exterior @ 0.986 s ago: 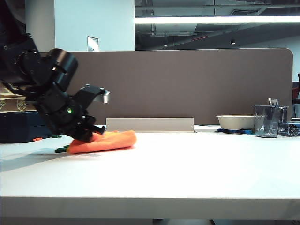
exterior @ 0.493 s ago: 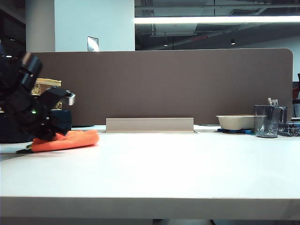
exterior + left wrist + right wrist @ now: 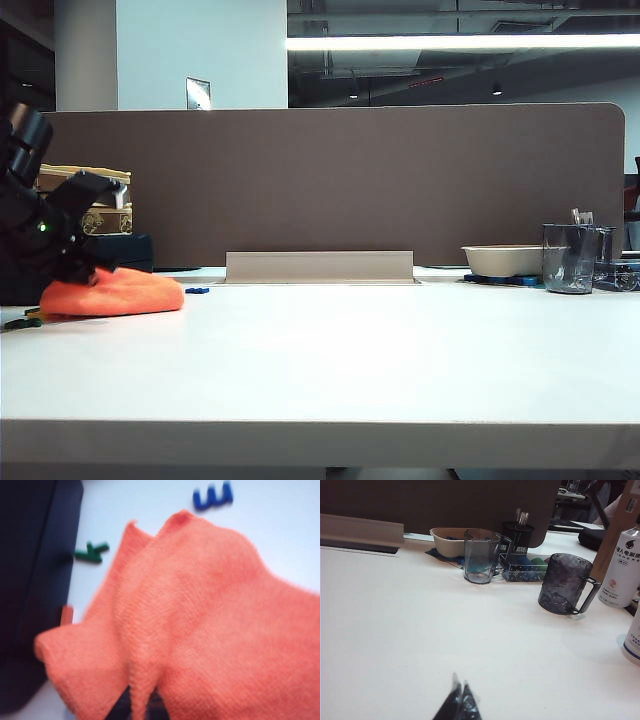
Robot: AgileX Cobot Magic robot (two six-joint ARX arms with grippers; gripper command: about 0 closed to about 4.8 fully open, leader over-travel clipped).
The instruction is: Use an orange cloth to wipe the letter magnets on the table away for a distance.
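1. The orange cloth (image 3: 112,295) is held bunched on the table (image 3: 380,370) near its left edge by the left gripper (image 3: 88,268), which is closed on the cloth's upper folds (its fingers are hidden under the fabric in the left wrist view, so the pinch itself cannot be seen).
2. The cloth is held low and bunched, apparently so that its broad underside can drag over the tabletop and carry small pieces along with it.
3. Of the letter magnets, a blue one (image 3: 213,495) and a green one (image 3: 92,551) lie just beside the cloth's edge, and a red-orange piece (image 3: 66,615) peeps out at its border; whether others are trapped beneath cannot be told.
4. A blue magnet (image 3: 197,291) is seen on the table just to the right of the cloth in the exterior view, so the sweep is judged incomplete.
5. The right gripper (image 3: 459,700) hangs above bare table toward the right side, its fingers together and holding nothing, kept clear of the wiping.
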